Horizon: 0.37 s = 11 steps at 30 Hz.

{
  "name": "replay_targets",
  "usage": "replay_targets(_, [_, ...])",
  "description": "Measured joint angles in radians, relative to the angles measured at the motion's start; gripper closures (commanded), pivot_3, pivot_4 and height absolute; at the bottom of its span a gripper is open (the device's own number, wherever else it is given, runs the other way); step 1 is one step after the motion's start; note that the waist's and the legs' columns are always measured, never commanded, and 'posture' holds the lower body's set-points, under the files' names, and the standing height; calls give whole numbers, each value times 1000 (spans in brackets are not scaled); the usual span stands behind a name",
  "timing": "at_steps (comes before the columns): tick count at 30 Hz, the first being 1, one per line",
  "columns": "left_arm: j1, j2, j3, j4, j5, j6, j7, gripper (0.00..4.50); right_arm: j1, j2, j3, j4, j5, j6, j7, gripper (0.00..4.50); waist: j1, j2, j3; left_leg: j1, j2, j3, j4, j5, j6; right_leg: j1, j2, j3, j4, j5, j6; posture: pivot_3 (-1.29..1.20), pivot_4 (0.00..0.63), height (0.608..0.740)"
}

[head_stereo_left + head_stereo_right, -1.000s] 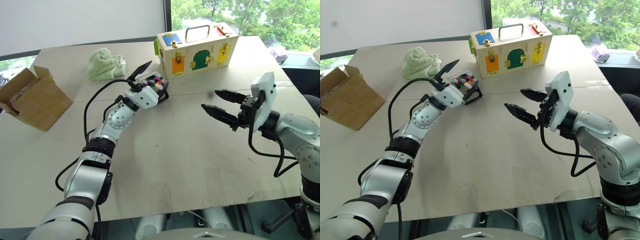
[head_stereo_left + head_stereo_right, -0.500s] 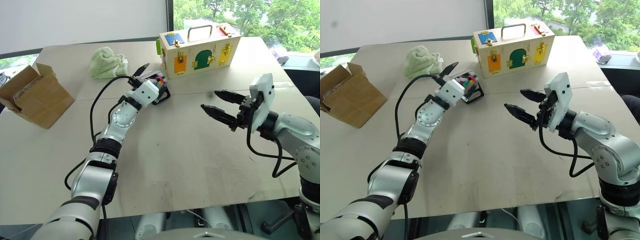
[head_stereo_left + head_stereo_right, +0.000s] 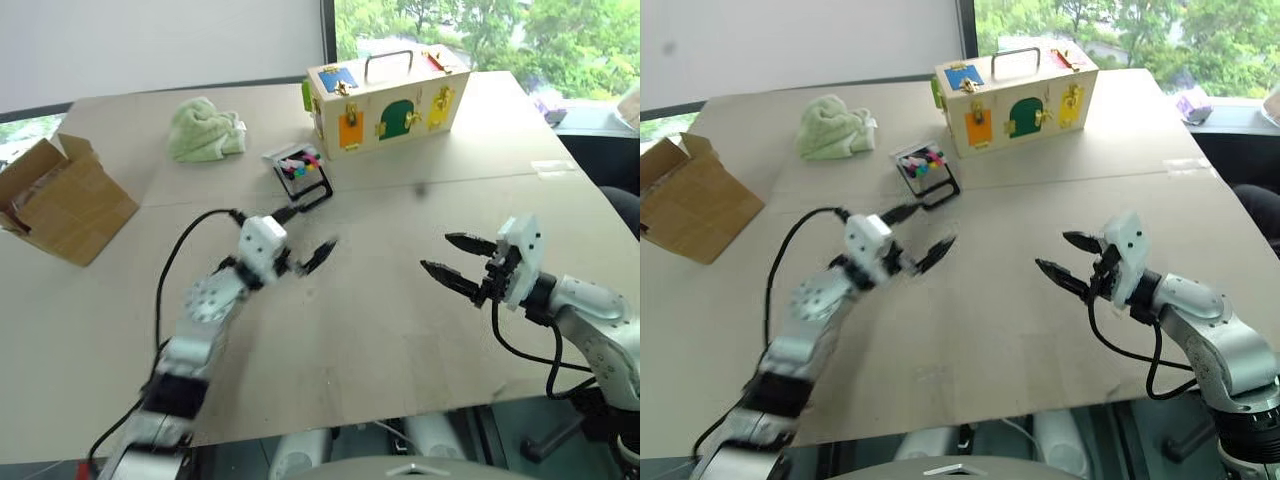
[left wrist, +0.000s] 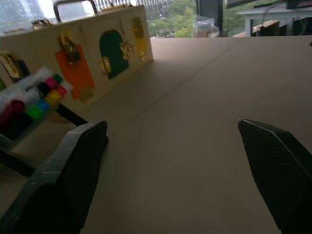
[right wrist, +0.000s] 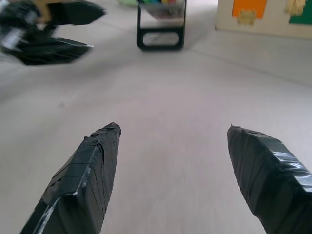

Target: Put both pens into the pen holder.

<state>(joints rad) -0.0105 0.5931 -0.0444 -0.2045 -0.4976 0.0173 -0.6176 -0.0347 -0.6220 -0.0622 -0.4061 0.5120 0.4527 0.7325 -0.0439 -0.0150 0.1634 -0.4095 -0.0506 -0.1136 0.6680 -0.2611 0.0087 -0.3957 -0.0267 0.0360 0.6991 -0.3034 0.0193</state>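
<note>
The pen holder [image 3: 298, 170], a small white box in a black wire frame, stands in front of the wooden box, with several coloured marker caps [image 4: 46, 95] showing in it. Which of those are the two pens I cannot tell. My left gripper [image 3: 310, 232] hovers open and empty a short way in front of the holder, nearer to me and apart from it. My right gripper [image 3: 435, 251] hangs open and empty low over the table's right half. In the right wrist view its fingers [image 5: 92, 170] spread wide over bare board, with the left gripper [image 5: 53, 24] and the holder's frame [image 5: 161, 29] beyond.
A wooden latch box [image 3: 385, 95] with a handle stands just behind the holder. A green cloth [image 3: 205, 130] lies at the back left. An open cardboard box [image 3: 60, 200] sits at the left edge. The table [image 3: 380, 330] is bare between the grippers.
My left gripper has drawn back from the holder toward me, sunk lower and rolled. The right gripper has dropped closer to the table. Both have stayed open.
</note>
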Motion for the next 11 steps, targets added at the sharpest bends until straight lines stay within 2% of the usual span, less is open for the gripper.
replay_targets(2, [162, 63, 73, -122, -62, 117, 5, 91, 45, -1, 1, 87, -45, -108, 55, 766, 7, 3, 2, 11, 0, 0, -2, -1, 1, 11, 0, 0, -1, 0, 0, 0, 150, 740])
replay_targets(5, [270, 79, 122, -203, -66, 195, 34, 0, 54, 5, -5, 156, -52, -202, 118, 26, 25, 9, 5, 21, 0, 1, -1, -2, 3, 22, 0, 0, -3, 0, 1, 0, 150, 740])
replay_targets(7, [381, 61, 159, -270, -58, 212, 56, 0, 56, -3, -5, 230, -67, -270, 180, 26, 29, 8, 5, 27, 0, 1, -1, -2, 3, 27, 0, 0, -4, -1, 1, 0, 150, 740])
replay_targets(11, [459, 31, 170, -314, -34, 222, 79, 0, 40, -6, 4, 348, -111, -344, 223, 26, 34, 9, 6, 30, 1, 1, -1, -2, 3, 32, 0, 0, -5, -1, 0, 0, 150, 740])
